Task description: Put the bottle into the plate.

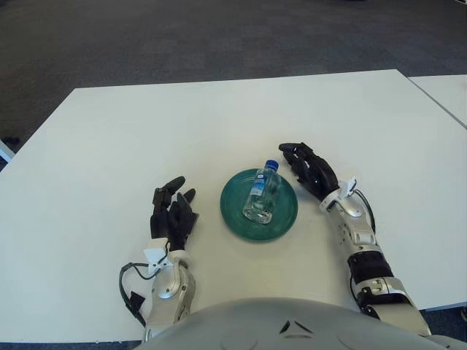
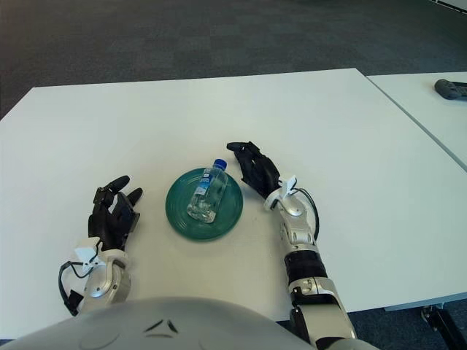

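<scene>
Lying on its side in the round dark-green plate at the centre of the frame: the clear plastic bottle with a blue cap, cap pointing toward the upper part of the frame, base toward the lower edge of the plate. Sitting on the white rectangular table, which is filling most of the picture. Hovering just right of the plate: the black three-fingered right hand, fingers loosely spread, reaching toward the bottle's cap end without touching it, gripping nothing. Showing left of the plate, in the lower left of the frame: the black left hand, fingers relaxed and pointing upward, holding nothing, clear of plate and bottle.
</scene>
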Action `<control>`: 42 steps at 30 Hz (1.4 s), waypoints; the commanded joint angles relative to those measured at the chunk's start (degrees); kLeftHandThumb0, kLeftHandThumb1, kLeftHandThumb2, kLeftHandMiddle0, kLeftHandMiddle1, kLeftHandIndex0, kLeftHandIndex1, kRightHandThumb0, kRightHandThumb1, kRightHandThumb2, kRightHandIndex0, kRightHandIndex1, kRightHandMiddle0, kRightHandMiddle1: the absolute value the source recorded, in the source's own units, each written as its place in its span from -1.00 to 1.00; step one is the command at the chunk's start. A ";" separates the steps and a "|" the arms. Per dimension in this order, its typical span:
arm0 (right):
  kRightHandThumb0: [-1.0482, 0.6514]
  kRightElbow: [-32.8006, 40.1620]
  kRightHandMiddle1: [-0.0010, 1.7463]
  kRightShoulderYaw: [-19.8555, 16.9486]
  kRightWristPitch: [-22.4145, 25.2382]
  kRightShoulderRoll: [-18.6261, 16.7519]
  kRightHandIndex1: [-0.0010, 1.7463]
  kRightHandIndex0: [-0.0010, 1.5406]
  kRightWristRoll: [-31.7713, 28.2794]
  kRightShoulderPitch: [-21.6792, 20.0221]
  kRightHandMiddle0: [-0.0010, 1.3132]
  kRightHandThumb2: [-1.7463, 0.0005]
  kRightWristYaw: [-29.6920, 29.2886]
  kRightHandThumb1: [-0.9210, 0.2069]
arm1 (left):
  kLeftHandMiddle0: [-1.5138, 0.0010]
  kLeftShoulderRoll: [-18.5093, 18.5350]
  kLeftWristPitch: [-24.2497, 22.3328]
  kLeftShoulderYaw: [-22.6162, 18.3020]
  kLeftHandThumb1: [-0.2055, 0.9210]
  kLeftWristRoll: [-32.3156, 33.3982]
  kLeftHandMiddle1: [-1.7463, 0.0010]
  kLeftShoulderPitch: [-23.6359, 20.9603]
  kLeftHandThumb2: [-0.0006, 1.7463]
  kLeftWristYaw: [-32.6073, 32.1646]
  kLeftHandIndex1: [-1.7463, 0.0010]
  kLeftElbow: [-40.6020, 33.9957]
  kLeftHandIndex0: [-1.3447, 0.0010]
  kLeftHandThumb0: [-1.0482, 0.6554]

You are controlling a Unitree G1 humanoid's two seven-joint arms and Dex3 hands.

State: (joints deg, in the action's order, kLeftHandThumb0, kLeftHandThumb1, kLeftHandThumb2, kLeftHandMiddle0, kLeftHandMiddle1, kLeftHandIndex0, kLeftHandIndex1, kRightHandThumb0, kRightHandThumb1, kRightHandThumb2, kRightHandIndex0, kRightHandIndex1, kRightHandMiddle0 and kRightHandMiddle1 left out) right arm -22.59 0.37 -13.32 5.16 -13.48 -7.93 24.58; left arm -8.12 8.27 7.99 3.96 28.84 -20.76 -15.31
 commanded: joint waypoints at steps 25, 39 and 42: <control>-0.59 -8.65 -0.01 0.36 -9.44 -5.28 -0.90 -0.18 3.96 0.86 -0.80 0.27 -3.37 -1.00 | 0.16 1.05 3.34 -2.86 0.92 -4.25 0.34 -0.48 -0.26 3.49 -0.11 4.30 0.43 -0.33; -0.57 -7.68 0.06 -1.84 -7.50 -6.08 -0.83 -0.06 0.76 1.98 -0.73 0.35 -2.34 -1.00 | 0.29 2.02 4.44 -7.28 0.95 -2.81 0.36 1.21 -0.41 7.80 -0.08 2.16 0.58 -0.43; -0.58 -7.01 0.07 -2.19 -7.35 -6.65 -0.82 -0.04 0.30 2.41 -0.71 0.34 -2.77 -1.00 | 0.30 1.97 4.70 -7.94 0.98 -2.12 0.36 1.54 -0.43 8.68 -0.07 1.77 0.61 -0.46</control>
State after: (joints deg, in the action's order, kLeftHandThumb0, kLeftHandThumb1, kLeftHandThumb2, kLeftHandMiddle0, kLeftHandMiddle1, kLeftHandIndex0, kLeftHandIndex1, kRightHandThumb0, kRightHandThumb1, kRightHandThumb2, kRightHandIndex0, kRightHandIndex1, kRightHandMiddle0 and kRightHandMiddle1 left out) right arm -28.29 -1.03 -22.53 -0.70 -12.16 -7.92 22.21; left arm -6.30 12.23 0.79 1.08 30.12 -13.09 -12.76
